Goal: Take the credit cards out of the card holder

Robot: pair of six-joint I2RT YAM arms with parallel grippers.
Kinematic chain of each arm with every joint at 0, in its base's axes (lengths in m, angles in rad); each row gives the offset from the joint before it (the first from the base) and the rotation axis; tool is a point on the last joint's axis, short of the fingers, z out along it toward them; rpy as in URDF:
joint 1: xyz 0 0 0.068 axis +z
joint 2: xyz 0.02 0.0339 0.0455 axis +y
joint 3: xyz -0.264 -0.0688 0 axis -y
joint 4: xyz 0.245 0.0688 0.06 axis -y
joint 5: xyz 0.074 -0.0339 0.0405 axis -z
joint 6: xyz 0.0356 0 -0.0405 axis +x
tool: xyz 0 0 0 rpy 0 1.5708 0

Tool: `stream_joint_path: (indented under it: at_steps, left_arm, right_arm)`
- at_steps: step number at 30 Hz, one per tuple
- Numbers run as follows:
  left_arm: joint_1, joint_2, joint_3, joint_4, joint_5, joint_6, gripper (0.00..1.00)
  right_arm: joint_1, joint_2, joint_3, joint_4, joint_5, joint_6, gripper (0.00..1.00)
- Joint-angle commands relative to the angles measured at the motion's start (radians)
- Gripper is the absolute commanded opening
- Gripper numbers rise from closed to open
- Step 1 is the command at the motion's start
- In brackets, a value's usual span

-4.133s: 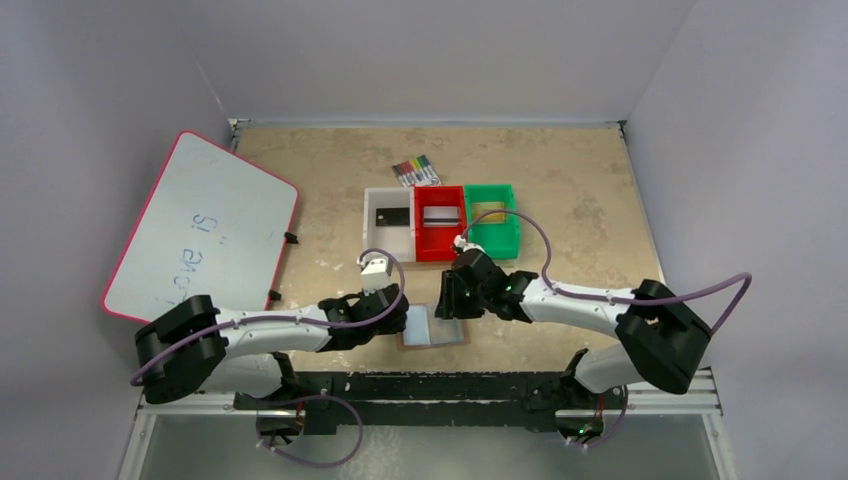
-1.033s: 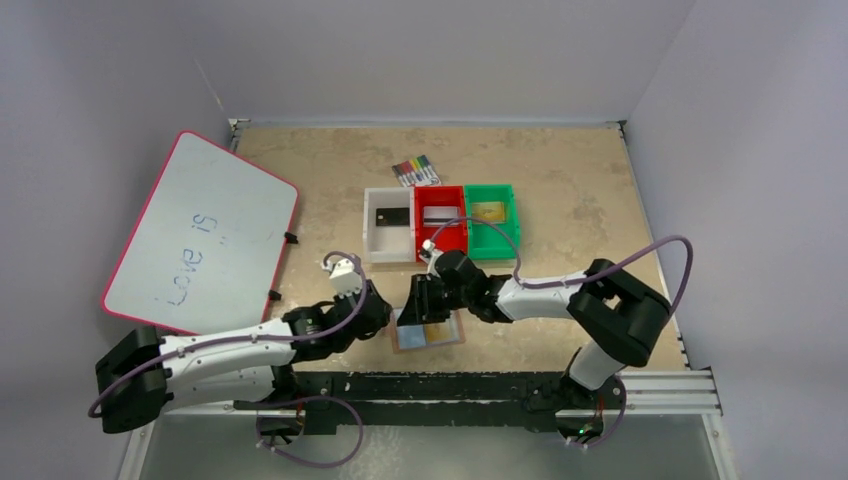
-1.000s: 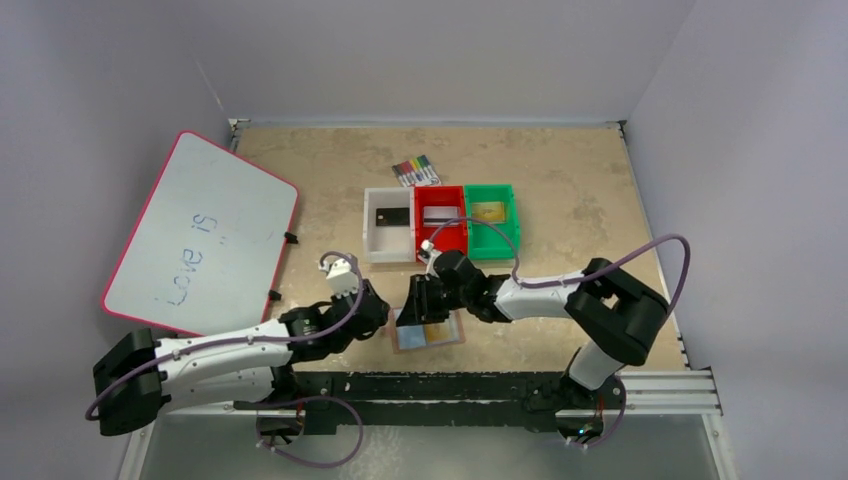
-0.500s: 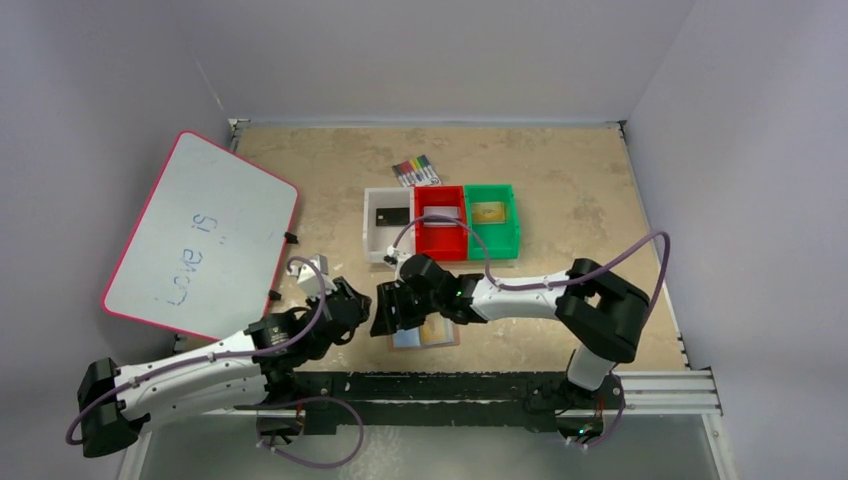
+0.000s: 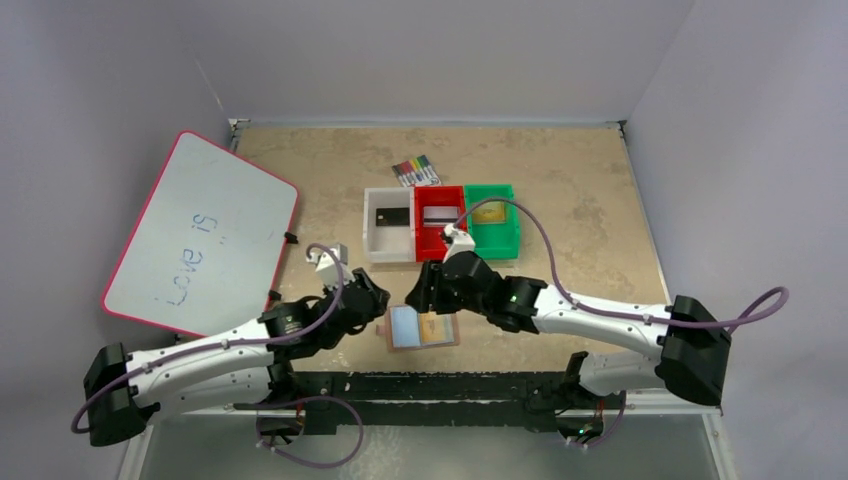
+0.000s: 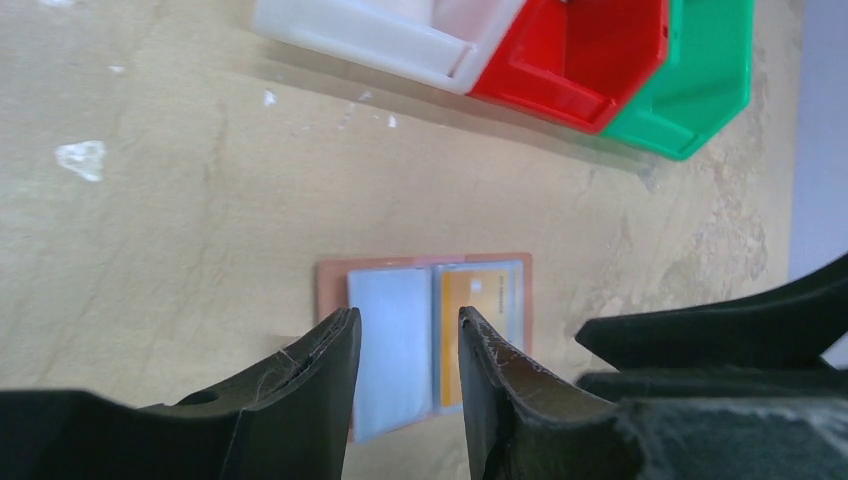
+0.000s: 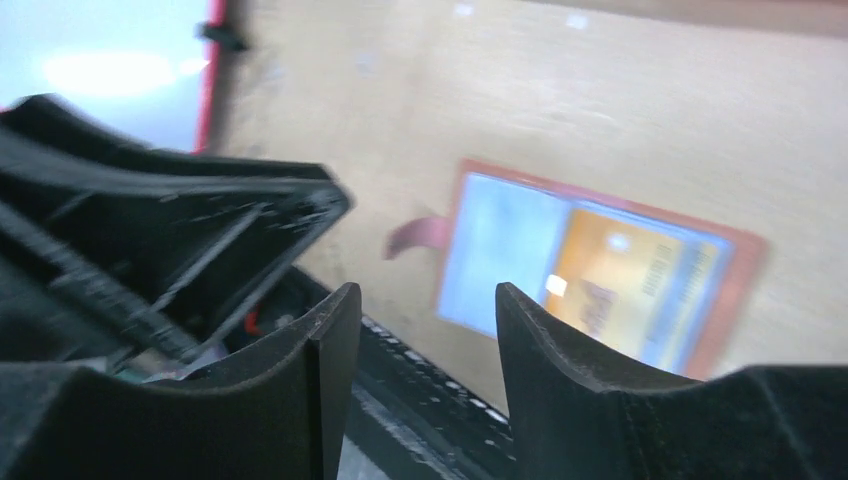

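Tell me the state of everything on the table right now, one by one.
Card holder: open flat, left pocket empty, right pocket holds an orange card.
White bin: holds a black card.
Red bin: holds a silver card.
Green bin: holds a gold card.
Whiteboard: written on.
Left gripper: open, empty.
Right gripper: open, empty.

Overhead view faces down; both wrist views close, sharing card holder [image 5: 421, 327].

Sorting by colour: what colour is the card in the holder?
The card is orange-gold; clearest in left wrist view.
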Motion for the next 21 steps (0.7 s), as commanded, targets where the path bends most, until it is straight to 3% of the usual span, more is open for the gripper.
stream_joint_path:
  at_steps: [1,10,15,21]
  left_arm:
    - [-0.003,0.106,0.06,0.181,0.128,0.086,0.4]
    - [-0.005,0.365,0.014,0.5,0.312,0.052,0.4]
    - [-0.005,0.431,0.006,0.51,0.309,0.035,0.38]
    - [-0.005,0.452,-0.022,0.514,0.299,0.016,0.36]
  right_arm:
    - [-0.009,-0.038,-0.075,-0.152,0.18,0.11,0.52]
    - [-0.049,-0.045,-0.206,-0.037,0.123,0.152,0.37]
    - [-0.059,-0.047,-0.231,0.04,0.062,0.11,0.29]
    - [-0.062,-0.028,-0.236,0.068,0.026,0.11,0.29]
